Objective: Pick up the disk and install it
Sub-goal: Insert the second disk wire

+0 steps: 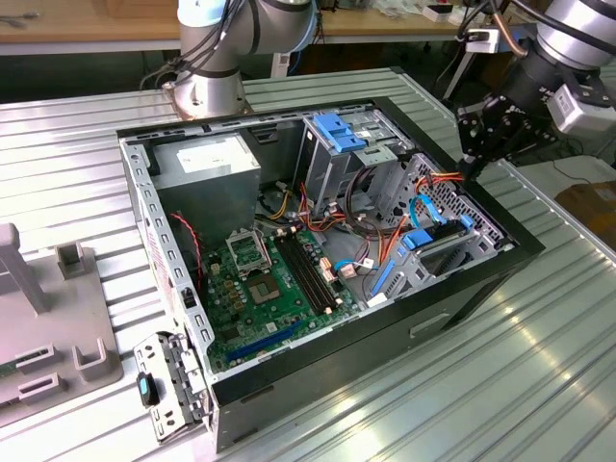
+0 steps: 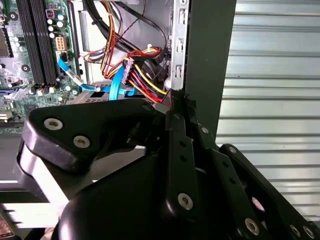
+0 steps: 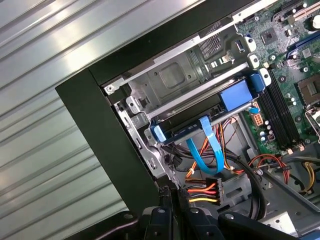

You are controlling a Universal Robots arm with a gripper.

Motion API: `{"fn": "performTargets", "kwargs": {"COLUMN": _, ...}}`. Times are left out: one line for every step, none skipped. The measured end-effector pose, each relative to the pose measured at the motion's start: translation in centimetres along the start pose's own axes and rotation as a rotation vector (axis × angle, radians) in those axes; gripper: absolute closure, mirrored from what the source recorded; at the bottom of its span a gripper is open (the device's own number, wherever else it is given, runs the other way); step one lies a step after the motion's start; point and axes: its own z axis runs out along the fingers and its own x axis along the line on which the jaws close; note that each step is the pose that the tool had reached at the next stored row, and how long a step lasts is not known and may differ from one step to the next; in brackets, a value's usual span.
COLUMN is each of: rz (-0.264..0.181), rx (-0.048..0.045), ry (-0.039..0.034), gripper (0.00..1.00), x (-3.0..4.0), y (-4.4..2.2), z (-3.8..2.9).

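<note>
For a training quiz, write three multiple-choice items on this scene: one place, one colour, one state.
1. Where is the disk?
A. In the bay at the case corner
B. On the ribbed table
C. On top of the power supply

2. What colour is the flat cable hanging by the disk?
A. Red
B. Blue
C. White

3. How is the gripper?
A. Wide open
B. Shut on the disk
C. Shut, holding wires

Answers:
1 A: in the first wrist view the disk sits in the metal bay inside the case.
2 B: the flat cable is bright blue.
3 C: the gripper has its fingers together at the case rim, with wires between them.
</note>
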Motion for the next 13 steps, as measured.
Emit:
{"fn": "performTargets", "kwargs": {"rz": 0.000, "rx": 0.0000, "ry": 0.0000, "gripper": 0.84, "x": 0.00, "y": 0.00, "z": 0.00}}
{"fn": "performTargets", "kwargs": {"rz": 0.000, "rx": 0.0000, "ry": 0.0000, "gripper": 0.84, "x": -0.01, "y": 0.00, "z": 0.00}}
{"fn": "performTargets", "kwargs": {"rz": 0.000, "rx": 0.0002, "ry": -0.0001, "gripper": 0.84, "x": -0.01, "y": 0.01, "z": 0.01}}
{"fn": "performTargets", "kwargs": {"rz": 0.002, "rx": 0.0001, "ry": 0.0002, "gripper": 0.84, "x": -0.01, "y": 0.00, "z": 0.00}}
{"fn": "performTargets", "kwargs": {"rz": 0.008, "rx": 0.0001, "ry": 0.0010, "gripper": 0.84, "x": -0.01, "y": 0.01, "z": 0.01}}
{"fn": "performTargets", "kwargs": {"rz": 0.017, "rx": 0.0002, "ry": 0.0021, "gripper": 0.84, "x": -0.02, "y": 0.01, "z": 0.03}}
{"fn": "performTargets", "kwargs": {"rz": 0.076, "rx": -0.0001, "ry": 0.0098, "gripper": 0.84, "x": -0.01, "y": 0.01, "z": 0.07}}
{"fn": "performTargets", "kwargs": {"rz": 0.122, "rx": -0.0003, "ry": 0.0158, "gripper": 0.84, "x": -0.01, "y": 0.02, "z": 0.11}}
{"fn": "performTargets", "kwargs": {"rz": 0.162, "rx": -0.0005, "ry": 0.0210, "gripper": 0.84, "x": -0.01, "y": 0.02, "z": 0.15}}
{"fn": "performTargets", "kwargs": {"rz": 0.182, "rx": -0.0005, "ry": 0.0236, "gripper": 0.84, "x": -0.01, "y": 0.03, "z": 0.17}}
{"fn": "performTargets", "kwargs": {"rz": 0.201, "rx": -0.0006, "ry": 0.0261, "gripper": 0.84, "x": -0.01, "y": 0.03, "z": 0.19}}
{"fn": "performTargets", "kwargs": {"rz": 0.233, "rx": -0.0006, "ry": 0.0303, "gripper": 0.84, "x": -0.01, "y": 0.03, "z": 0.23}}
{"fn": "performTargets", "kwargs": {"rz": 0.265, "rx": -0.0006, "ry": 0.0345, "gripper": 0.84, "x": -0.01, "y": 0.04, "z": 0.27}}
